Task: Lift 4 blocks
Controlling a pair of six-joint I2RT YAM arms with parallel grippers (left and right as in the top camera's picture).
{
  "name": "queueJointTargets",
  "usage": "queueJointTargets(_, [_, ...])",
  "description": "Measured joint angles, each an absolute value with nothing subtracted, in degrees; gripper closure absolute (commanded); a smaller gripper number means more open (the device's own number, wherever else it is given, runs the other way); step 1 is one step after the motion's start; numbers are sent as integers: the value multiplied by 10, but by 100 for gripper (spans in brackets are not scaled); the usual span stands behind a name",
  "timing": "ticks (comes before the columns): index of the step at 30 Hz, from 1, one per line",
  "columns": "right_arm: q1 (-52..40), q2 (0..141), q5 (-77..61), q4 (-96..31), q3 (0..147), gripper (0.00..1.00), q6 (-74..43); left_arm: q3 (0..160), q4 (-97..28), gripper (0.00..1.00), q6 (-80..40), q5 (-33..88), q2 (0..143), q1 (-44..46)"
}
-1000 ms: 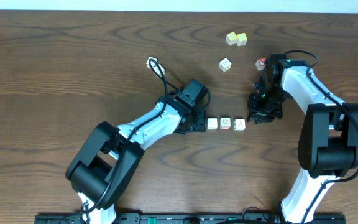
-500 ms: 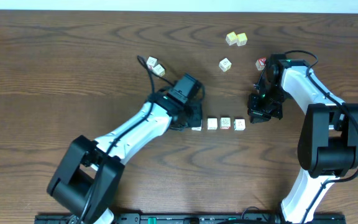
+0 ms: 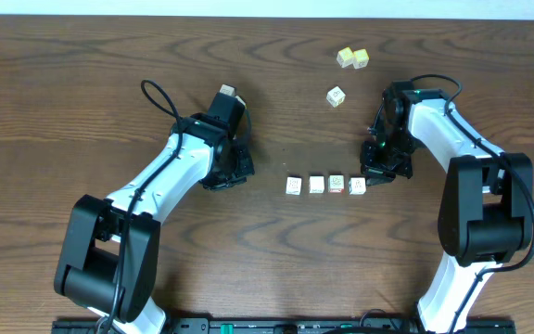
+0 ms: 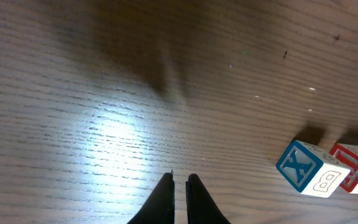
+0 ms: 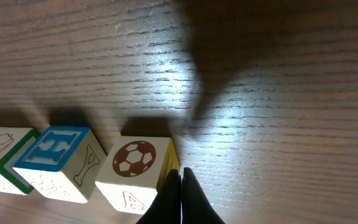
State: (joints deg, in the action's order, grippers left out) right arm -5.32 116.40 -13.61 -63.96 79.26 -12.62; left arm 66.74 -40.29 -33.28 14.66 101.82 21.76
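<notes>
The blocks [image 3: 336, 184] sit in a tidy row of four, none lifted yet. The right gripper [image 3: 376, 173], jaws pressed together and empty, stands at the row's right end, just beside the football-printed block [image 5: 135, 163]. The left gripper [image 3: 234, 173], also closed on nothing, hangs well off the row's left end. It looks like a two-sided squeeze in the making: the left gripper probably must meet the row's left end, then both push inward and rise.

Left end open, right end crowded
Bare table [image 3: 267, 223] left of the blocks [image 3: 316, 185]; right gripper [image 5: 180, 180] sits just beside the rightmost one.
</notes>
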Motion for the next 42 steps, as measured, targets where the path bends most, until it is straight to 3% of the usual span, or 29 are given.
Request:
queueJointTargets(37, [-63,1164,-136,-620,770,99,-149,663,-378,91,-284,147,1018,248])
queueJointTargets(42, [-63,1164,-135,-611,770,99,-149,663,-377,87,-284,147,1018,248])
